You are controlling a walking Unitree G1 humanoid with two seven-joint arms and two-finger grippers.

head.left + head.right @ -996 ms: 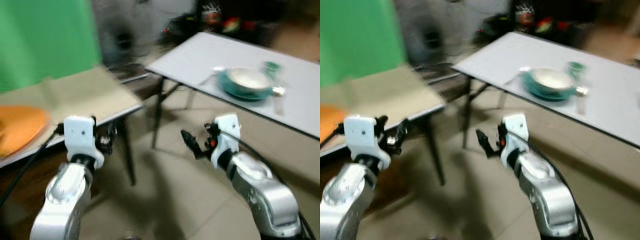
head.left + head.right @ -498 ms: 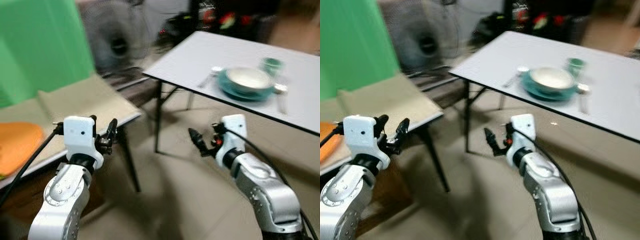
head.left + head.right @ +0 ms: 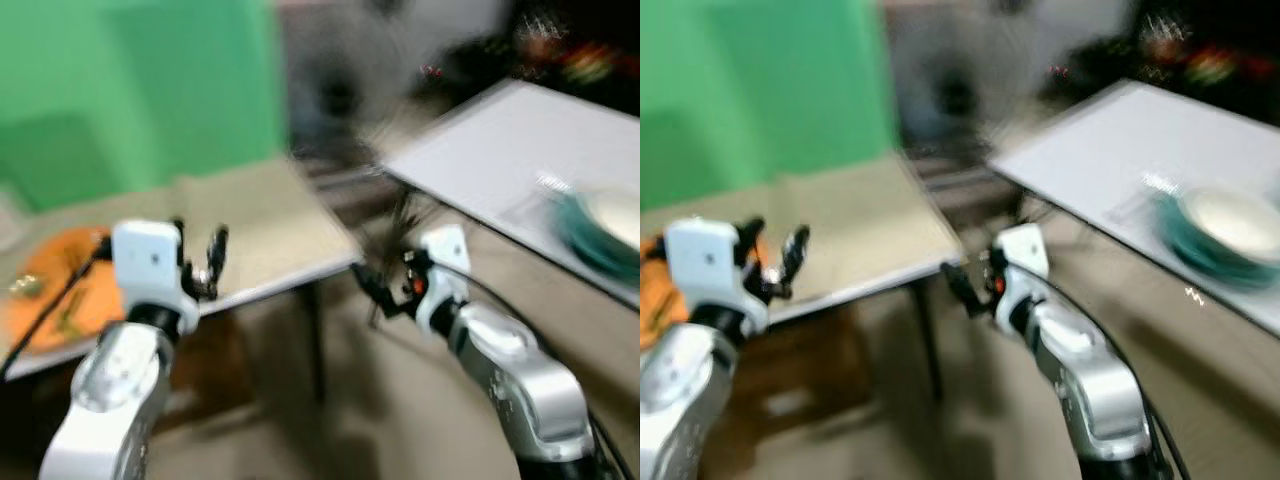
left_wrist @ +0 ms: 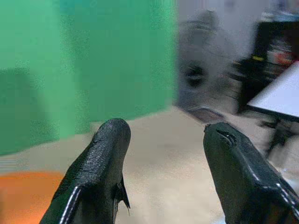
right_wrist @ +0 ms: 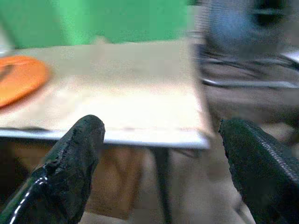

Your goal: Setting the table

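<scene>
View: head-camera frames were blurred; edges of things were soft.
Left gripper (image 3: pixel 205 268): sat at left centre of the left eye view, raised in front of the beige table's near edge. Fingers (image 4: pixel 100 168) stood well apart in the left wrist view and held nothing.
Right gripper (image 3: pixel 372 293): sat at the middle of the left eye view, over the gap between the two tables. Fingers (image 5: pixel 70 168) were spread wide in the right wrist view, nothing between them.
Beige table (image 3: pixel 270 215): ran across the left half of the frame, in front of a green backdrop (image 3: pixel 140 90).
Orange plate (image 3: pixel 50 300): lay on the beige table at the far left edge of the frame, with small items on it too blurred to name.
White table (image 3: pixel 1110 160): filled the upper right of the frame, well apart from both grippers.
Teal plate (image 3: pixel 1200 250): rested on the white table near the right edge of the frame.
White bowl (image 3: pixel 1230 220): sat on the teal plate.
Utensil (image 3: pixel 1160 182): a pale smear just beside the teal plate, toward frame centre; kind could not be told.
Fan (image 4: pixel 196 79): grey, blurred, at upper centre beyond the beige table.
</scene>
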